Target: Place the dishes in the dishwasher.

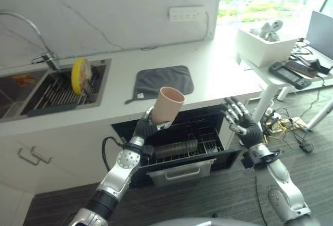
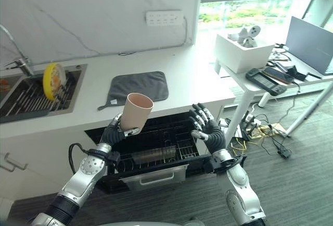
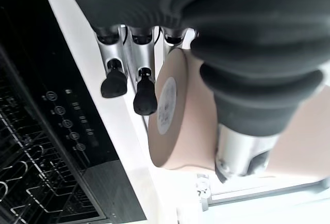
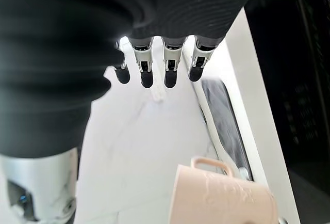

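Observation:
My left hand (image 1: 146, 127) is shut on a pink cup (image 1: 167, 105), held tilted above the open dishwasher drawer (image 1: 177, 148); the left wrist view shows the cup's base (image 3: 170, 115) between thumb and fingers (image 3: 144, 97). The same cup (image 4: 221, 195) appears in the right wrist view. A silver wire rack (image 2: 156, 153) fills the drawer. Off to the drawer's right, my right hand (image 1: 239, 119) stays open, fingers (image 4: 154, 72) straight and holding nothing. A yellow dish (image 1: 80, 75) stands on edge in the sink rack (image 1: 62, 93) at the left.
A grey cloth (image 1: 162, 82) lies on the white counter (image 1: 208, 75) behind the drawer. A tap (image 1: 31, 33) arches over the sink. On the right, a white side table (image 1: 270, 75) holds a white box (image 1: 265, 46) and a black device (image 1: 289, 73). Cables (image 1: 286, 124) lie on the floor beneath.

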Tool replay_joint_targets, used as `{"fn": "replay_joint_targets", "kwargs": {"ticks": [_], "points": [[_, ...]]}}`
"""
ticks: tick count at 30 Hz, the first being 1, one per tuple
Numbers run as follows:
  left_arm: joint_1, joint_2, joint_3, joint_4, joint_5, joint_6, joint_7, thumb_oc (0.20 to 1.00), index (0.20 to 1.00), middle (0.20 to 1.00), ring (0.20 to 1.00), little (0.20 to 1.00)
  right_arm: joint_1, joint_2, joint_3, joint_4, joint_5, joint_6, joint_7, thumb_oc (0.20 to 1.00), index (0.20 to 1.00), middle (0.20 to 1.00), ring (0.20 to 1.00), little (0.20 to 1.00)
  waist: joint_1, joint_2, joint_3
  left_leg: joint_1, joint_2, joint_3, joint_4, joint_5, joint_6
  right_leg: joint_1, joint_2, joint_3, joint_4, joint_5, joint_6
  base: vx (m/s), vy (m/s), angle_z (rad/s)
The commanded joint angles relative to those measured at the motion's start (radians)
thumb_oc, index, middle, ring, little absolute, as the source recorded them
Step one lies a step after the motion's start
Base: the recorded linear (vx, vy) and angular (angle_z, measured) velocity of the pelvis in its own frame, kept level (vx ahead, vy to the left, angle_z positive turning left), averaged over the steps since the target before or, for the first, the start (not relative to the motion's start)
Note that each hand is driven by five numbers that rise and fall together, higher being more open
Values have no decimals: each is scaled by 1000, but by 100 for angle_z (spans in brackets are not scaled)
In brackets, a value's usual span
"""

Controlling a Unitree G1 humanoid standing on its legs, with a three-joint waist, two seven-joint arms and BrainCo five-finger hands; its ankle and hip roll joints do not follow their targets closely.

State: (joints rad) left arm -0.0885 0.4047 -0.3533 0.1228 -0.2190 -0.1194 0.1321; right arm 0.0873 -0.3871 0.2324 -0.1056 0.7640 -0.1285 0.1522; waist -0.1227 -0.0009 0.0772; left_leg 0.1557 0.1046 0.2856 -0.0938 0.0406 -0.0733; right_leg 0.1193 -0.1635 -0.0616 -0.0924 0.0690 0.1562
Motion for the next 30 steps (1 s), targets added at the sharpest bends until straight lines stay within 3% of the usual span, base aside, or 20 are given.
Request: {"fn": "replay_joint_targets", "kwargs": {"ticks": [1,12,21,25,30], "points": [[-100,58,5,-45,58,-43,-12,200,200,200,200,200,-71,23,-5,0,100,3,17,1000,1000,1000,1000,1000,14,0,0,14,31,-84,7,-85,6,4,-32,-58,5,-28,43,-11,-20,14],[-117,142,-18,-192,268,-79,-3,200,200,200,200,200,-133,-5,54,-22,140,50,-24,1000,1000,1000,1000,1000,54,-9,-10,0,35,-107,7,-76,-4,11,-33,-92,5,-30,42,-14,-12,14],[-163,156,-96,-173,361,-26,43,200,200,200,200,200,-247,-82,121,-76,0,148,-76,1000,1000,1000,1000,1000,70,-18,-17,-5,35,-114,7,-74,-7,10,-30,-93,5,-33,41,-5,-3,2],[-191,160,-117,-171,354,18,41,200,200,200,200,200,-328,-105,159,-91,-35,233,-86,1000,1000,1000,1000,1000,77,-21,-22,-4,37,-114,7,-72,-9,14,-29,-93,5,-34,40,0,0,0],[-200,153,-127,-156,341,24,48,200,200,200,200,200,-350,-99,176,-85,-27,252,-85,1000,1000,1000,1000,1000,78,-22,-23,-3,38,-114,7,-71,-9,14,-28,-93,5,-34,39,0,0,0]]}}
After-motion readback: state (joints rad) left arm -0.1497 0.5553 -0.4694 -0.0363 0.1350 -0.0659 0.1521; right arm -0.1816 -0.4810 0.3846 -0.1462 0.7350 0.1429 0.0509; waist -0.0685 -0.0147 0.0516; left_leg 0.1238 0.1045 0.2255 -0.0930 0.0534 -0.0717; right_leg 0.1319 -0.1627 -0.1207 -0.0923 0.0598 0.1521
